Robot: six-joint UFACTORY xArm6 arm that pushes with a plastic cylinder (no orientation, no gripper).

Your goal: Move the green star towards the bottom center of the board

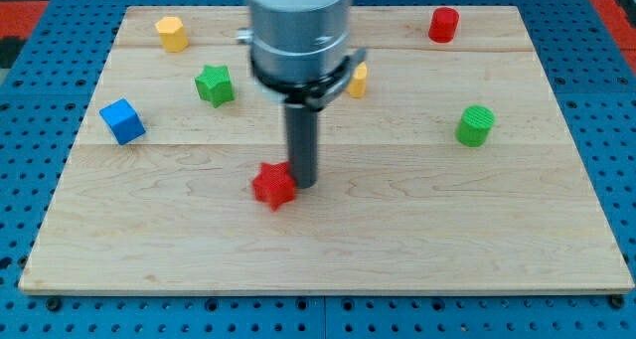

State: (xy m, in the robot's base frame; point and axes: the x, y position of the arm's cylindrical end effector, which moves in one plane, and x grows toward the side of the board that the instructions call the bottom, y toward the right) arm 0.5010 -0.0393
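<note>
The green star (214, 84) lies on the wooden board (397, 230) at the upper left. My tip (302, 185) rests on the board near the middle, touching or just right of a red star (273, 186). The tip is well below and to the right of the green star, apart from it.
A blue cube (122, 120) sits at the left. A yellow block (172, 33) is at the top left, another yellow block (357, 81) is partly hidden behind the arm, a red cylinder (443, 25) is at the top right, and a green cylinder (475, 125) is at the right.
</note>
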